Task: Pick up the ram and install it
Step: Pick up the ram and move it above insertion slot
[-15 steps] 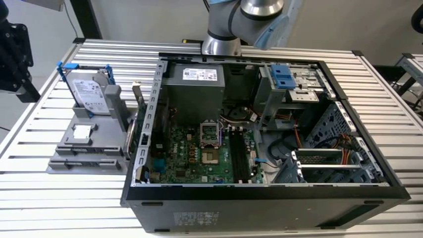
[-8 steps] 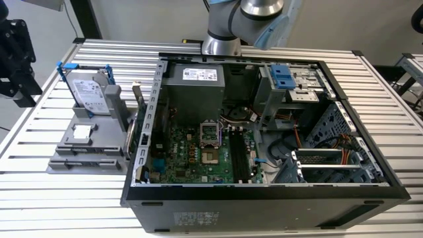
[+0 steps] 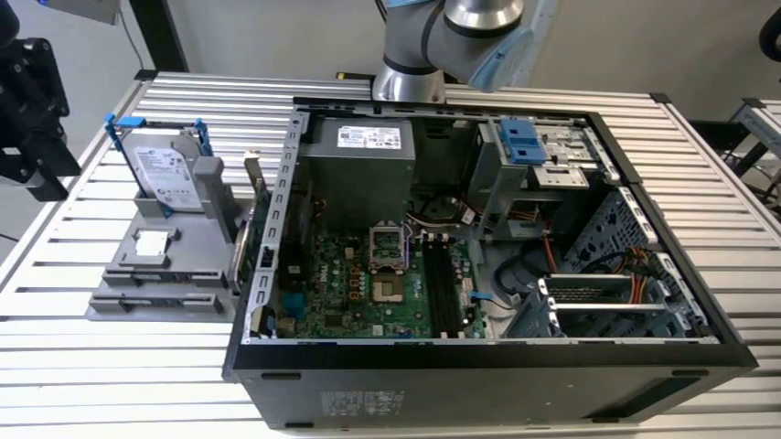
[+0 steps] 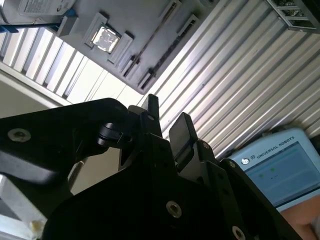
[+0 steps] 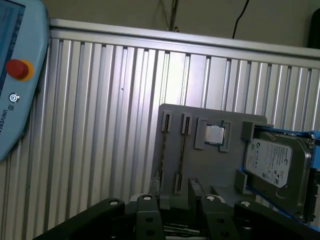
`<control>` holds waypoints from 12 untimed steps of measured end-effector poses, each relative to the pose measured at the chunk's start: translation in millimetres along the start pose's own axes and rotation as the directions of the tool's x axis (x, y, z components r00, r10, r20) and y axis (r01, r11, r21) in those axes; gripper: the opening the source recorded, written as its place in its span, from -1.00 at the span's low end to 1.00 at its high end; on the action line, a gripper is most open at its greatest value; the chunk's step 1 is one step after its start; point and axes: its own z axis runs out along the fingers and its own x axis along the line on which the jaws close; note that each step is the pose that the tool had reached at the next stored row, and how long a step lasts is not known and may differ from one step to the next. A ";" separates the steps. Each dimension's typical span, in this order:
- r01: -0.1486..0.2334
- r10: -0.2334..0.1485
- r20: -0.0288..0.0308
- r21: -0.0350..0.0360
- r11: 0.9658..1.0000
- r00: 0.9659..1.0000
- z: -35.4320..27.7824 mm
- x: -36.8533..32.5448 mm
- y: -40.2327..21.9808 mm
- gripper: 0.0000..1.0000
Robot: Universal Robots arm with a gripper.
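The ram (image 5: 181, 155) stands on edge in a slot of the grey holder (image 5: 210, 165), showing as a thin dark strip; the second wrist view shows the ram (image 4: 150, 40) the same way. In the exterior view the holder (image 3: 159, 274) sits on the table to the left of the open computer case (image 3: 488, 352), whose motherboard (image 3: 366, 293) has long black slots (image 3: 442, 283). My gripper (image 4: 167, 117) hangs well above the table, away from the holder, open with nothing between its fingers (image 4: 181, 130). The gripper (image 5: 178, 196) points almost straight down.
A silver-grey hard drive with blue rails (image 3: 165, 169) stands in the holder, with a square chip (image 5: 215, 134) beside it. An upright card (image 3: 255, 183) stands between holder and case. A person holds a light blue teach pendant (image 5: 15, 75) over the slatted table's edge.
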 end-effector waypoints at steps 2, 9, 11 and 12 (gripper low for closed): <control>-0.011 0.011 0.000 0.000 1.000 1.000 3.1 0.1 -1.5 1.00; -0.026 0.026 0.001 -0.005 1.000 1.000 14.1 0.6 -6.5 1.00; -0.027 0.027 0.001 -0.006 1.000 1.000 16.4 0.7 -7.0 1.00; -0.027 0.027 0.001 -0.007 1.000 1.000 17.1 0.7 -7.1 1.00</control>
